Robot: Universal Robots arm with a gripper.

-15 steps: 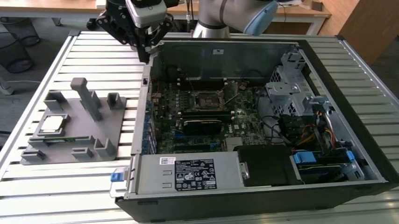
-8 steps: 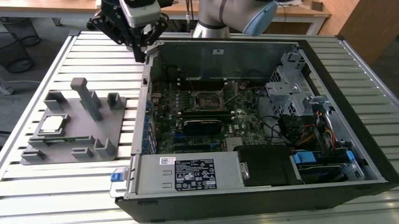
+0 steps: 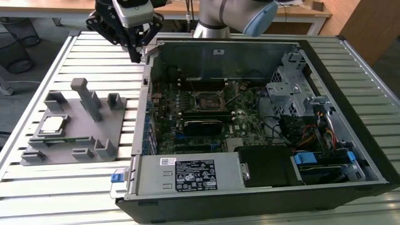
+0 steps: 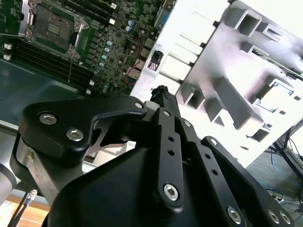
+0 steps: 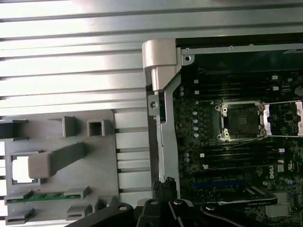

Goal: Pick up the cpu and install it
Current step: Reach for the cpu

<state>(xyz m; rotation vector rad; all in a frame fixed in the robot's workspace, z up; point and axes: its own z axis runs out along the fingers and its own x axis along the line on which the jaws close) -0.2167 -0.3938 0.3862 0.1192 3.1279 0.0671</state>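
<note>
Claw (image 3: 134, 56) seemingly pinched together, empty, by the case (image 3: 187, 206) corner; cpu (image 3: 51, 124) well apart on grey tray (image 3: 75, 127).

1. The black gripper (image 4: 162, 92) sits in the foreground, mid-frame, its tip between the motherboard and the grey fixture.
2. The motherboard (image 4: 109, 42) lies toward one far corner, carrying the socket (image 4: 53, 23).
3. The grey fixture (image 4: 222, 85) on the slatted table (image 4: 187, 45) holds the cpu (image 4: 277, 97) in a recess.
</note>
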